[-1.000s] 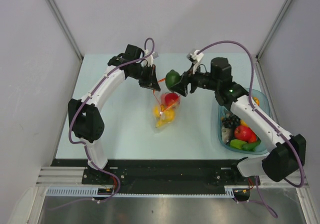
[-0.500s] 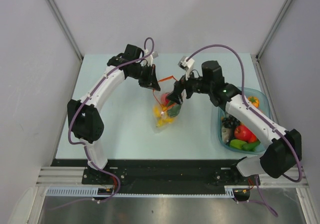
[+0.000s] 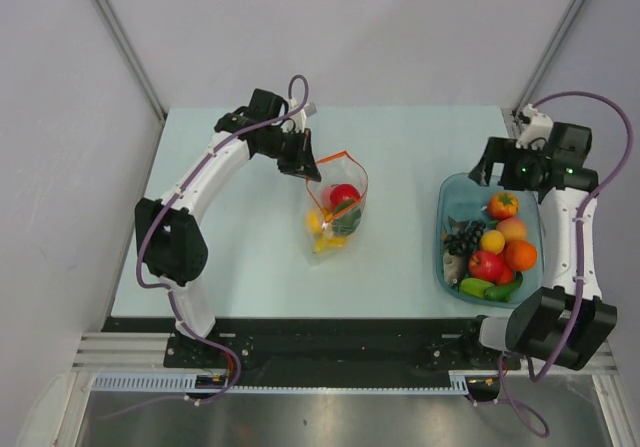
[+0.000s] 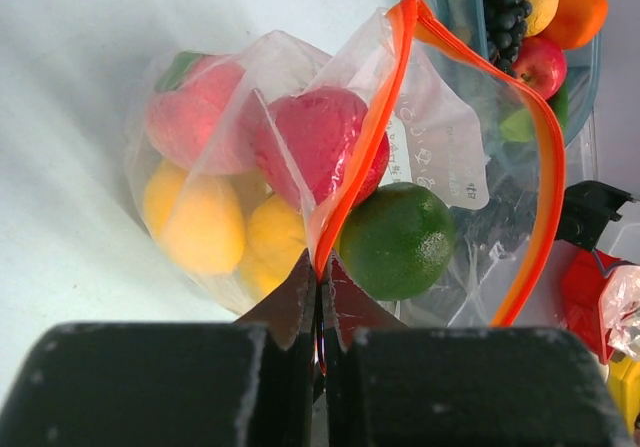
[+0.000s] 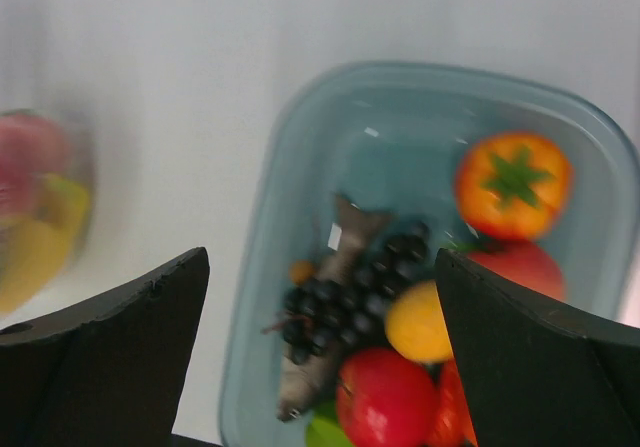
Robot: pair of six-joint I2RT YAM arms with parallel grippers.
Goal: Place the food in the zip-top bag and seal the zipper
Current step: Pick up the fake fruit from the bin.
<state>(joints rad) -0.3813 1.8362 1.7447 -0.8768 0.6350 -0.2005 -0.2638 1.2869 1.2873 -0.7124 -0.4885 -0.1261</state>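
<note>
The left gripper (image 4: 320,267) has its jaws pressed together on the zipper (image 4: 365,147), pinching the red-orange strip at one side of the mouth and holding that edge up so the opening gapes toward the right. The right gripper (image 5: 320,257) has its jaws spread wide with nothing between them, and it hangs over the far end of the teal tub (image 3: 445,192) at the right of the table (image 3: 230,237), well apart from the bag. This looks like the filling step, between one piece and the next. The next move probably calls for the right gripper to drop onto a single piece in the tub, perhaps the orange tomato-like piece (image 5: 513,184) that lies clear of the grapes (image 5: 345,302). It would then close on that piece and carry it left into the held-open mouth without knocking the strip out of the left jaws. Sealing looks some way off. The zip-top bag (image 3: 337,207) sits near the middle of the table, clear and crinkly, with its rim bowed into an open loop. Inside it the food (image 4: 195,222) is heaped: yellow pieces low down, a red piece (image 4: 320,142) above them and a round green fruit (image 4: 397,239) nearest the mouth.
</note>
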